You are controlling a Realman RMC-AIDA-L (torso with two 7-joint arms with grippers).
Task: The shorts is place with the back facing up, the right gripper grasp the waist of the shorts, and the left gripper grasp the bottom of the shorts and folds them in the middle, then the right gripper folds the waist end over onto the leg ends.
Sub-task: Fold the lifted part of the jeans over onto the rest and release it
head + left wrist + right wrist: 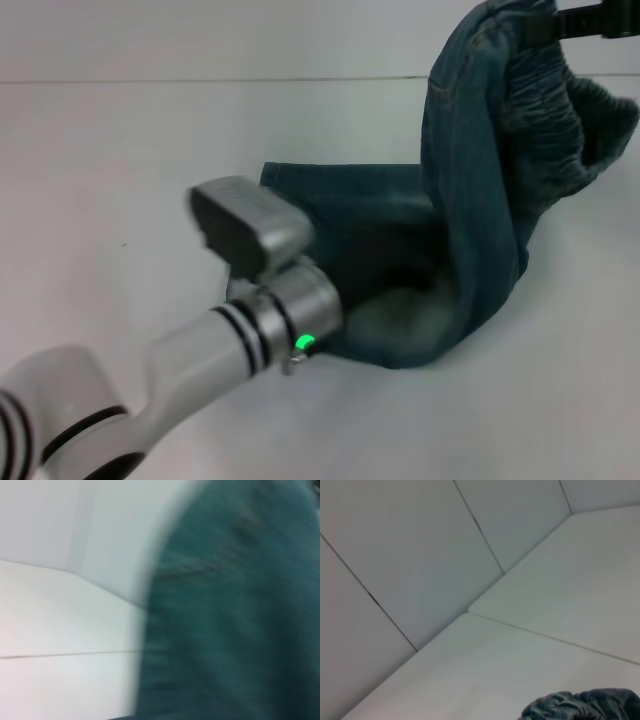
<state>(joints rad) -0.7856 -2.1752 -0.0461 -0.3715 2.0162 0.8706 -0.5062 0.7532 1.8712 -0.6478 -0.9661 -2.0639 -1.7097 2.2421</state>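
L arm's left gripper (262,262) low at the leg ends (330,200) on white table (100,150); jaws hidden, can't tell. Bare table far L. Shorts (470,200) rise to waist (545,110), pinched by right gripper (560,25), top R.

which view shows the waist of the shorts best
The head view: the waist hangs lifted at upper right, its ruched band plain, with the right pincer at its top edge. The right wrist view catches only a gathered scrap. The left wrist view shows blurred denim, no waistband.
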